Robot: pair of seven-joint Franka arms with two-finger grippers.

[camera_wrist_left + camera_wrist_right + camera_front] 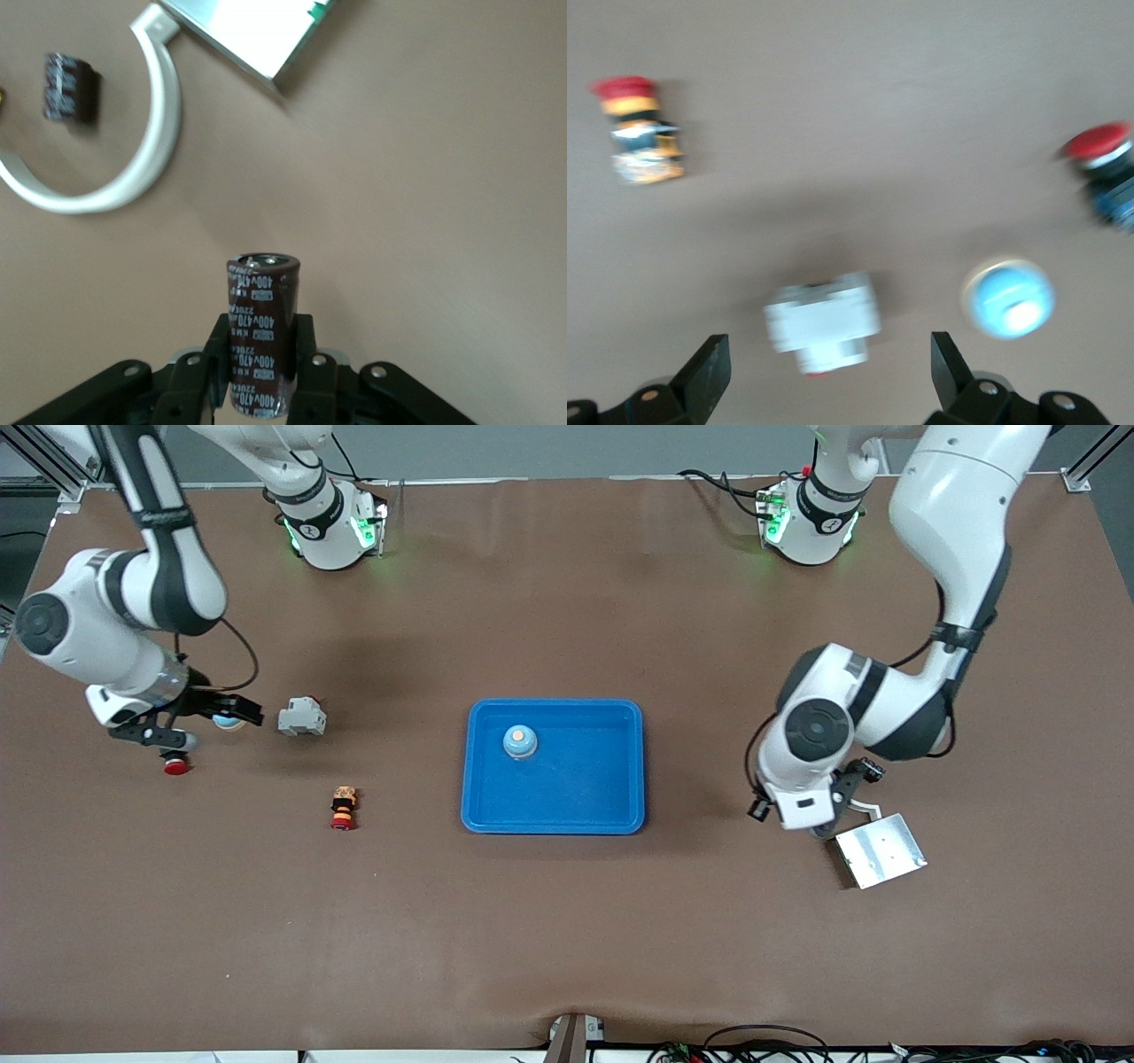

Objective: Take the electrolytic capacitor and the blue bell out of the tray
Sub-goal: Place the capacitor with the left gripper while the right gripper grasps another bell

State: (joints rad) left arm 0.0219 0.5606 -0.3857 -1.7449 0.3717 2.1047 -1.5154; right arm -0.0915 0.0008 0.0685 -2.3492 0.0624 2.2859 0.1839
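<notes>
My left gripper is shut on a dark brown capacitor and holds it upright above the bare table; in the front view this gripper is over the table beside a metal plate. One light blue bell sits in the blue tray. A second blue bell lies on the table toward the right arm's end, and also shows in the right wrist view. My right gripper is open and empty above the table, near this bell and a white-grey block; it also shows in the front view.
A second capacitor, a white curved ring and the metal plate lie near the left gripper. The white-grey block, a red push button and a stacked red-yellow button lie near the right gripper.
</notes>
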